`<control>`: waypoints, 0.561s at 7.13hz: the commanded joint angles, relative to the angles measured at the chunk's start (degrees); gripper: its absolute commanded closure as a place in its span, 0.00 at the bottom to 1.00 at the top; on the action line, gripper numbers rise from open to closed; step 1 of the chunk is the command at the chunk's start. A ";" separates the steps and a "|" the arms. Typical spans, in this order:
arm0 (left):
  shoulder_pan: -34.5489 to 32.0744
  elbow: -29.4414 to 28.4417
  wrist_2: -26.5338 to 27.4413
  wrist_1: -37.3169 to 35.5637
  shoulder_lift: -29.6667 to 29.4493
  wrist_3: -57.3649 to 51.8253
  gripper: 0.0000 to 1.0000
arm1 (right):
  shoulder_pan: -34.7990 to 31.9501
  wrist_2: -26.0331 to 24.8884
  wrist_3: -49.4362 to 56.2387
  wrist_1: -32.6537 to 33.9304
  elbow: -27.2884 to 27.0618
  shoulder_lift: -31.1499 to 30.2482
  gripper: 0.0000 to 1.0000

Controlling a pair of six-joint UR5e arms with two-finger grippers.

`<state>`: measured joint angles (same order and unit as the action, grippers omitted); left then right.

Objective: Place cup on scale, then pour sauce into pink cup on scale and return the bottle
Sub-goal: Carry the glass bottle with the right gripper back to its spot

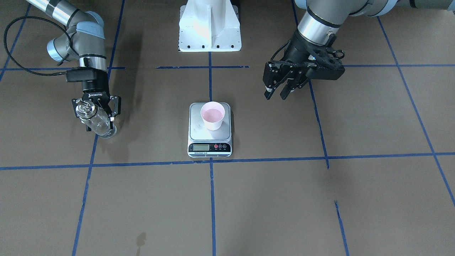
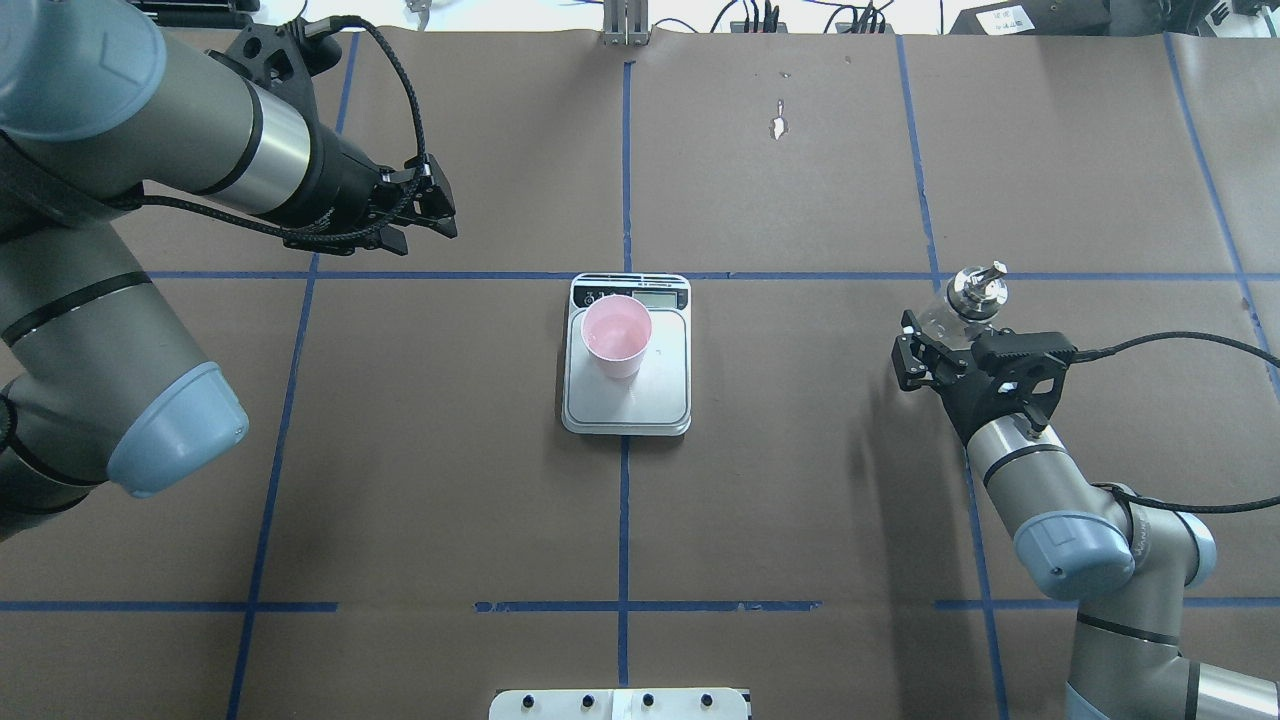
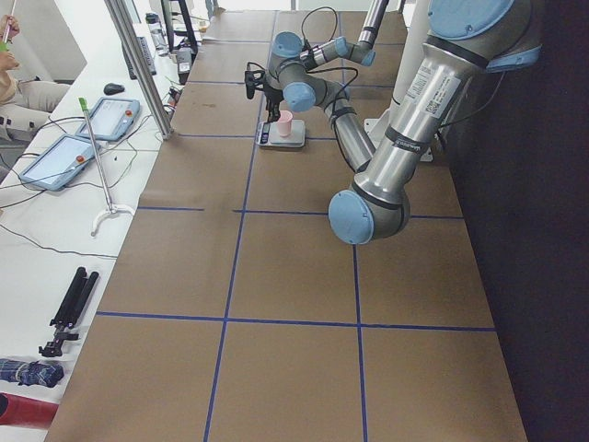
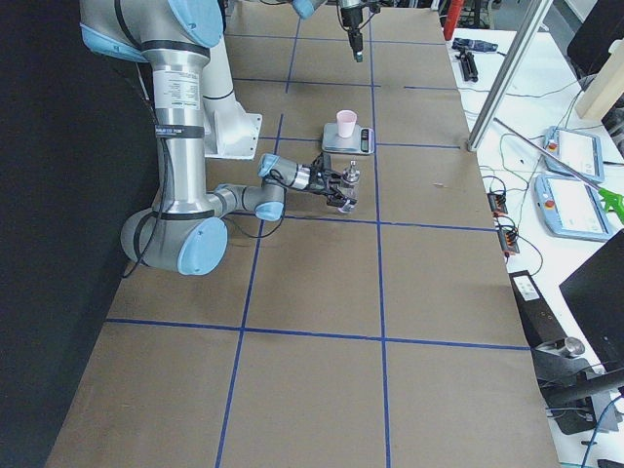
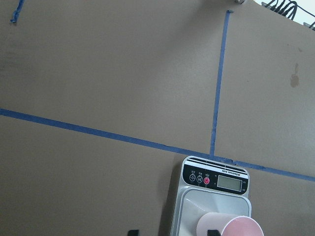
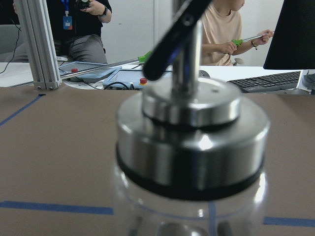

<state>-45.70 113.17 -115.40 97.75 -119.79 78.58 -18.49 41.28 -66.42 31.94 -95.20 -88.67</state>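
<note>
The pale pink cup (image 1: pixel 212 115) stands upright on the silver scale (image 1: pixel 209 147) at the table's middle; they also show in the overhead view, cup (image 2: pixel 617 335) on scale (image 2: pixel 660 400). My right gripper (image 1: pixel 99 125) is shut on the clear glass bottle (image 1: pixel 93 119) low over the table, well to the scale's side. The metal pourer cap (image 6: pixel 192 123) fills the right wrist view. My left gripper (image 1: pixel 276 96) is open and empty, raised off to the scale's other side. The left wrist view shows the cup's rim (image 5: pixel 229 227) and the scale's display (image 5: pixel 230 183).
The white robot base (image 1: pixel 209 32) stands behind the scale. Blue tape lines (image 1: pixel 212 199) cross the brown table. A dark stain (image 1: pixel 141 240) marks the operators' edge. Tablets (image 3: pixel 69 157), a metal post (image 3: pixel 138 64) and seated people lie beyond the table's far side.
</note>
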 commanded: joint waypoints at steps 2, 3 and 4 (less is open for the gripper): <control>0.00 0.03 0.00 -0.20 -0.10 0.09 0.44 | -0.23 -0.58 -1.78 0.05 0.54 0.34 1.00; 0.00 0.03 0.00 -0.20 -0.10 0.09 0.44 | -0.06 -0.76 -1.87 -0.04 1.93 0.34 1.00; 0.00 0.03 0.00 -0.20 -0.01 0.00 0.44 | -0.05 -0.76 -1.87 -0.04 2.38 0.08 1.00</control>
<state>-45.70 113.20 -115.40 97.56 -119.86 78.63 -18.57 40.59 -68.25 31.92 -93.62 -88.44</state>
